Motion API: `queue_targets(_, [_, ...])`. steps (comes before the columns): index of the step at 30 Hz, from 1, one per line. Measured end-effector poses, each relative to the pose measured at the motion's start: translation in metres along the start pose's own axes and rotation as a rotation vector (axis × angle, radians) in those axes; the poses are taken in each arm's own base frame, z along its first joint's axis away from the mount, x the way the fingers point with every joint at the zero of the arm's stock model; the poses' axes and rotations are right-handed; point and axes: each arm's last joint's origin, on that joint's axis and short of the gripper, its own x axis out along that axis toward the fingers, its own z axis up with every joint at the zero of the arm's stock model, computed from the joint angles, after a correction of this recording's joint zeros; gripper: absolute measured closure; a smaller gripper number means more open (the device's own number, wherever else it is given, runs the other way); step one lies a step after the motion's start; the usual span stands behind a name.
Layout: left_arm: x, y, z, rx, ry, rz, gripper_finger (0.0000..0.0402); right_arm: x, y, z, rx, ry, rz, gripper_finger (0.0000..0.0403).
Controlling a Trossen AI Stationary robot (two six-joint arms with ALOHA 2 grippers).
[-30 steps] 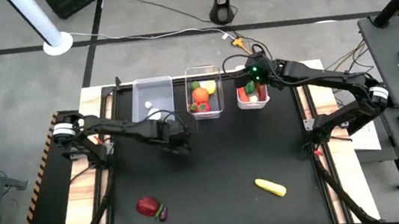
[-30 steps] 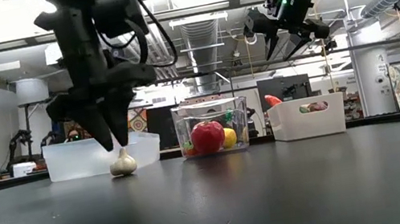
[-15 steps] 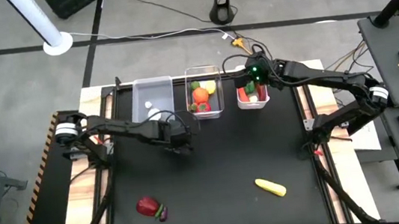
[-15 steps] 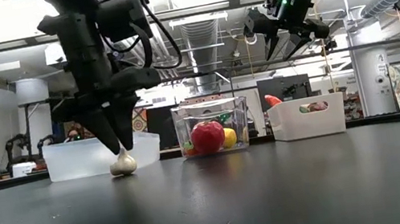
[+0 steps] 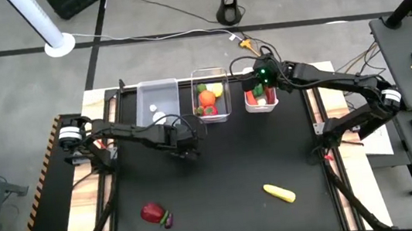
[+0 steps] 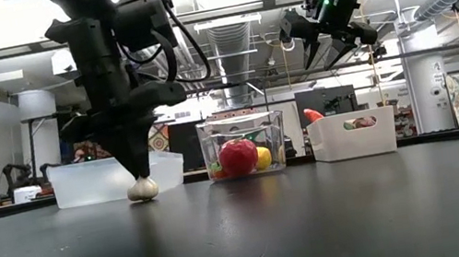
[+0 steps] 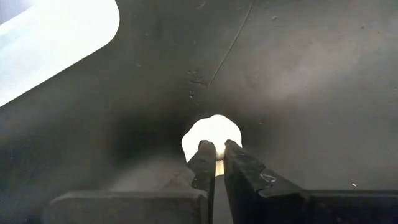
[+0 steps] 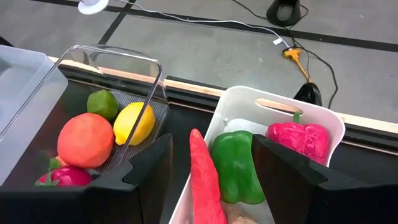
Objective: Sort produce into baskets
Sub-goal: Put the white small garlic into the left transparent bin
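My left gripper (image 6: 140, 169) stands over a white garlic (image 6: 142, 189) on the black table, in front of the left translucent basket (image 5: 158, 101), and is shut on it. In the high view the gripper (image 5: 184, 144) hides the garlic. My right gripper (image 5: 262, 86) hangs open and empty above the white basket (image 8: 323, 124), which holds a green pepper (image 8: 235, 163), a red carrot-shaped piece (image 8: 205, 177) and a pink piece (image 8: 298, 138). The middle clear basket (image 5: 210, 94) holds an orange (image 8: 85, 139), a lemon (image 8: 134, 123) and a lime (image 8: 102, 103). My left gripper pinches the garlic's thin stem (image 7: 216, 167) at its top between the two fingertips (image 7: 204, 155). The fingers come from above, pointing down. The garlic sits upright with its base on the table (image 6: 143, 199).
A yellow corn-like piece (image 5: 279, 193) lies at the near right of the table. A red apple (image 5: 152, 212) and a purple piece (image 5: 167, 220) lie at the near left. A small white piece (image 5: 153, 107) lies in the left basket. The table's middle is bare.
My left gripper's fingers have closed in from a spread stance onto the garlic's top. The garlic has stayed on the table. My right gripper has kept still above the white basket.
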Motion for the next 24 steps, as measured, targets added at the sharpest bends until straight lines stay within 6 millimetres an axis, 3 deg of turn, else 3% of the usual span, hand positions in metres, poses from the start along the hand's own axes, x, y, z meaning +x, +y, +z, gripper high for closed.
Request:
queue_targets(4, [-0.004,-0.001,0.0,0.01,0.033,-0.032,0.0396,0.0,0.0,0.0,-0.004,0.0,0.0,0.0193])
queue_targets(6, [-0.016,-0.003,0.002,0.032,0.06,-0.087,0.0399,0.0,0.0,0.0,-0.004,0.0,0.0,0.0193])
queue_targets(12, [-0.092,-0.001,0.02,0.149,-0.02,-0.201,0.0401,0.0,0.0,0.0,-0.008,0.001,0.001,0.0193])
queue_targets(15, [-0.131,0.016,0.038,0.176,-0.133,-0.151,0.0401,0.0,0.0,0.0,-0.007,0.0,0.001,0.0193])
queue_targets(18, [-0.155,0.042,0.06,0.18,-0.23,-0.073,0.0401,0.0,0.0,0.0,-0.007,0.0,0.002,0.0193])
queue_targets(21, [-0.164,0.072,0.084,0.17,-0.294,-0.012,0.0401,0.0,0.0,0.0,-0.006,0.0,0.005,0.0193])
queue_targets(24, [-0.157,0.104,0.107,0.153,-0.301,0.071,0.0401,0.0,0.0,0.0,-0.005,0.003,0.01,0.0193])
